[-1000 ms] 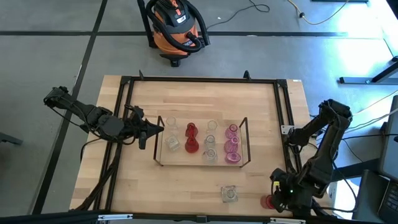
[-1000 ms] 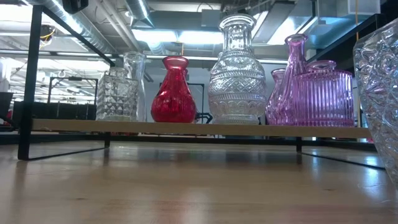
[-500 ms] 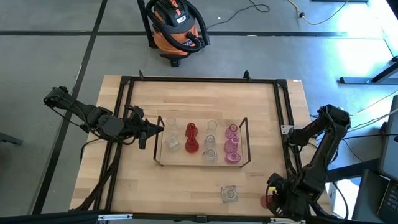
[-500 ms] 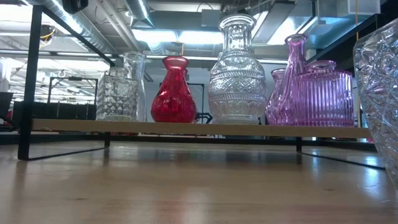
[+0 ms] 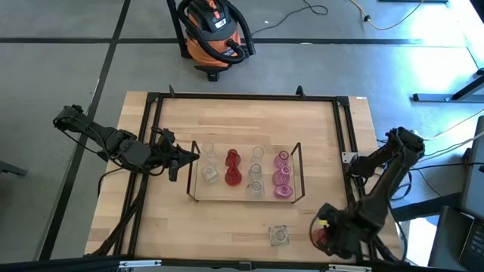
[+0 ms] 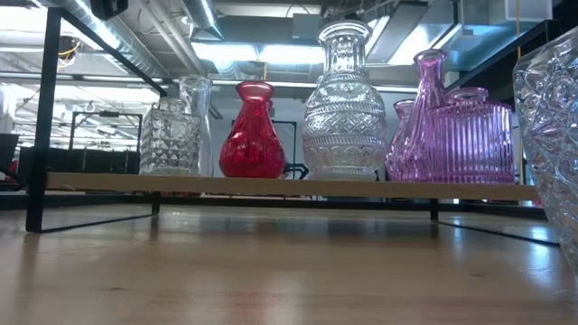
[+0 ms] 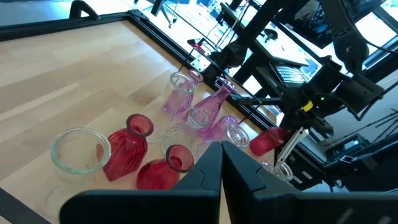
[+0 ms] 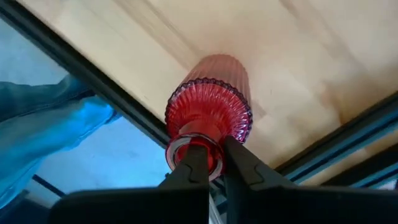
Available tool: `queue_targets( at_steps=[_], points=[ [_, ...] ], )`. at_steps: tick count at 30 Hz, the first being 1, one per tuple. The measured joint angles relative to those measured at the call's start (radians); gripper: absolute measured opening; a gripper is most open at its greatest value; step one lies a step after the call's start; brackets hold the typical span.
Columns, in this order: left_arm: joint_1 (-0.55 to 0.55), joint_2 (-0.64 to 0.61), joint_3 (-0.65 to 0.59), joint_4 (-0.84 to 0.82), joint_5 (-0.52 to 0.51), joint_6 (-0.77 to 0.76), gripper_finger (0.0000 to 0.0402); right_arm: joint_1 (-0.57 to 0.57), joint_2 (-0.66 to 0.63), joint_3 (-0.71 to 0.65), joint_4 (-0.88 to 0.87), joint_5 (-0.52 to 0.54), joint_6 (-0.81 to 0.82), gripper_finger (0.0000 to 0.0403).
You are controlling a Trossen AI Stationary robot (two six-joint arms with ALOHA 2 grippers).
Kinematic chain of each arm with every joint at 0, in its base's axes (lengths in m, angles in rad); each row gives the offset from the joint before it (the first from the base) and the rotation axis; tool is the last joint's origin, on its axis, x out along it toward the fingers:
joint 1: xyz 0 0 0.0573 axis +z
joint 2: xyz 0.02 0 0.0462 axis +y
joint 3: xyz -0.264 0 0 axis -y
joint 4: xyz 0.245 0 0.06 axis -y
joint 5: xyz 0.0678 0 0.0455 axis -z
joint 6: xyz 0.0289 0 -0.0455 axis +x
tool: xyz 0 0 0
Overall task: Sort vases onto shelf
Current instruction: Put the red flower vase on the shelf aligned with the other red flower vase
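Observation:
The shelf (image 5: 191,175), a low wire rack, stands mid-table with clear, red and pink vases (image 5: 233,168) upright in rows on its board (image 6: 271,186). A small red ribbed vase (image 8: 208,102) stands at the table's near right corner, and my right gripper (image 5: 327,233) is shut on its top. A clear square jar (image 5: 279,235) stands on the wood to its left. My left gripper (image 5: 193,156) waits shut, just left of the shelf. My right gripper comes at the red vase from above, fingers pointing down, and has the rim of its mouth (image 8: 177,148). One finger appears to be inside the mouth and the other (image 8: 241,163) outside the rim. The vase stands upright below the fingers, its base seemingly on the wood.
The table's black frame bar (image 8: 93,87) runs close beside the red vase. The clear jar looms at the low view's right edge (image 6: 553,135). Bare wood lies in front of and behind the shelf. An orange vacuum (image 5: 214,34) stands on the floor beyond the table.
My right gripper has gone toward the table's left edge and a little down, and now stands over the red vase at the near right corner. The vases on the shelf have kept still.

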Motion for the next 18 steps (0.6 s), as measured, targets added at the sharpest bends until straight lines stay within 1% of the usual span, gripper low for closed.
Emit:
queue_targets(
  at_steps=[7,13,18],
  points=[
    [0.0,0.0,0.0,0.002,0.0,-0.001,0.0,-0.161,-0.006,0.156,-0.118,-0.02,-0.261,0.0004],
    [0.0,0.0,0.0,0.003,0.0,-0.006,0.0,-0.31,-0.005,0.317,-0.275,-0.031,-0.481,0.0002],
    [0.0,0.0,0.0,0.003,0.0,-0.019,0.0,-0.418,0.013,0.453,-0.381,-0.015,-0.645,0.0001]
  ],
)
